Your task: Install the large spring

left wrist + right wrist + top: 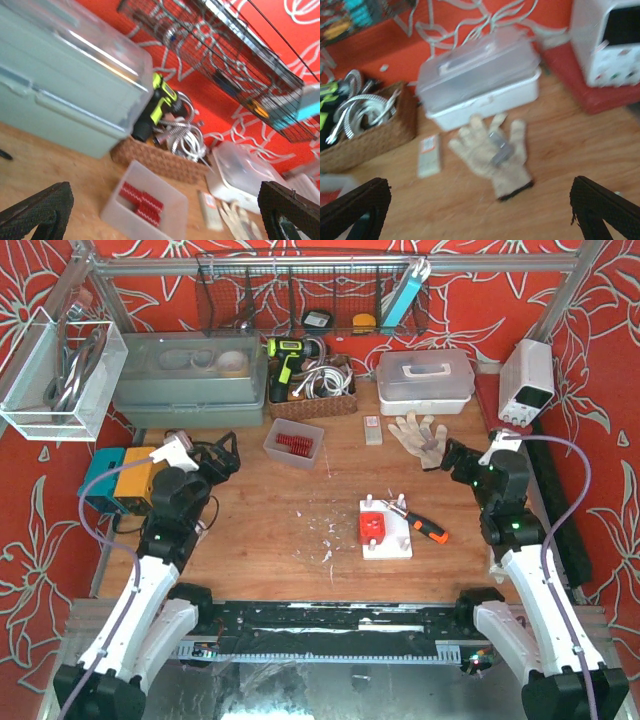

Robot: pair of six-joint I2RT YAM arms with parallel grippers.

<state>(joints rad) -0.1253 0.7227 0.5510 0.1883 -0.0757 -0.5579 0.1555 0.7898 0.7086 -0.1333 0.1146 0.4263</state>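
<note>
**Progress**
- Task's part: red coil springs (141, 198) lie in a small clear plastic tray (294, 444) on the far-left middle of the table. Which 1 is the large spring cannot be told.
- Destination, by judgement: a red block on a white base plate (385, 530) at table centre, with 2 upright pins at its far edge. No spring shows on it.
- Left gripper (222, 457): fingers spread wide, nothing between them, raised near the tray and pointed toward it.
- Right gripper (452, 457): fingers spread wide, empty, just beside a cream knitted work glove (492, 155) and well apart from the block.
- Done: nothing visible. Left: pick a spring from the tray, carry it to the block and seat it.

**Surface**
- Brown wooden tabletop (260, 510) with pale scuffs left of the base plate.
- A screwdriver with an orange and black handle (425, 527) lies against the right edge of the plate.
- Back row, left to right: a pale green lidded plastic tub (190, 375), a woven basket of metal hose (312, 390) with a yellow-green cordless drill (162, 102), and a white lidded plastic box (425, 377).
- A small pale card (373, 430) lies between tray and glove.

**Room**
- Red walls with a white floral pattern.
- A black wire rack (310, 295) hangs on the back wall.
- A white bench power supply (527, 380) stands at the right rear.
- A teal and orange device (118, 478) sits at the left edge.
</note>
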